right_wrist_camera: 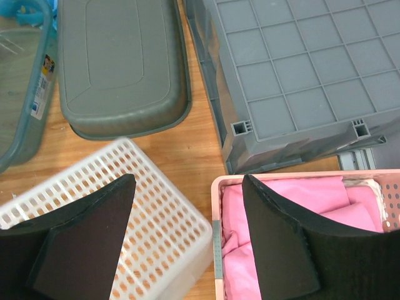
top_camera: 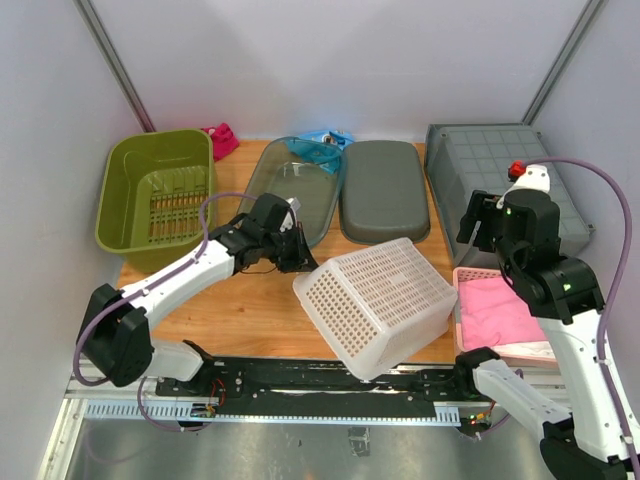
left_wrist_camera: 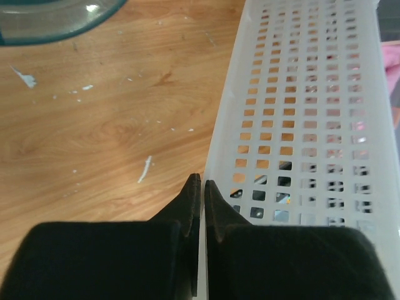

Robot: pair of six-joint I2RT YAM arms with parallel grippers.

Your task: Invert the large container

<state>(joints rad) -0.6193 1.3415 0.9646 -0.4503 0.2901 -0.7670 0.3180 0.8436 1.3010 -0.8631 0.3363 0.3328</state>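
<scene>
I note the left gripper (left_wrist_camera: 201,185) jaws pinching the tilted white basket (top_camera: 385,295) at its rim, and the right gripper (right_wrist_camera: 187,182) jaws spread.

**White booth, worn wooden tabletop**

Plain white walls (top_camera: 350,60) close in the far side, the left and the right. Grey metal struts (top_camera: 113,60) slant up the two far corners. The wooden table (top_camera: 240,310) is flecked with pale scuffs, and a black rail (top_camera: 280,375) lines its near edge.
</scene>
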